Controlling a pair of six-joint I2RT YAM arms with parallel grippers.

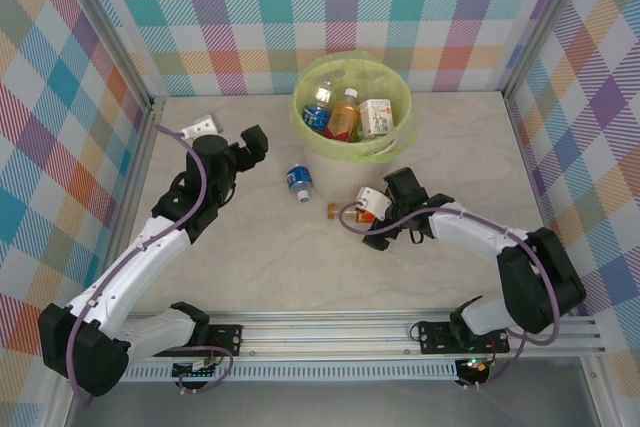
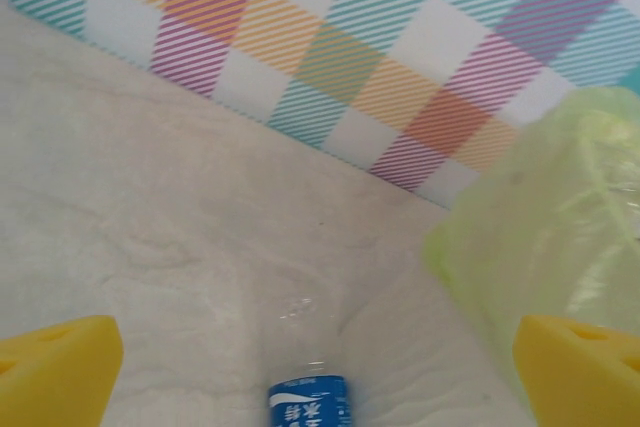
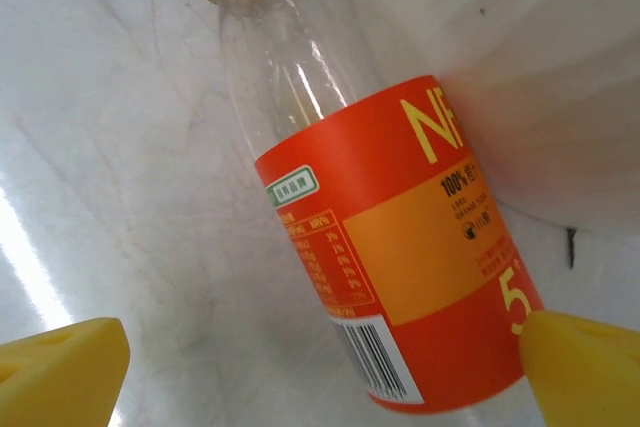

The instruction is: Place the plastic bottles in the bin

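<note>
An orange-and-red-labelled plastic bottle (image 3: 400, 247) lies on the table with its cap (image 1: 332, 211) pointing left. It lies between the yellow fingers (image 3: 60, 372) of my right gripper (image 1: 368, 211), which is open around its lower body. A clear bottle with a blue label (image 1: 299, 183) lies loose between the arms, well away from the pads of my left gripper (image 2: 320, 387). My left gripper (image 1: 252, 144) is open and holds nothing. The bin (image 1: 395, 97), lined with a yellow-green bag (image 2: 560, 237), holds a blue-labelled bottle (image 1: 318, 107) and an orange one (image 1: 345, 115).
A white and red carton (image 1: 376, 117) lies in the bin with the bottles. A white object (image 3: 540, 97) lies against the orange bottle's far side. The small white item (image 1: 200, 127) at the back left, near the checked wall (image 2: 330, 57), is my left arm's camera mount. Walls enclose three sides.
</note>
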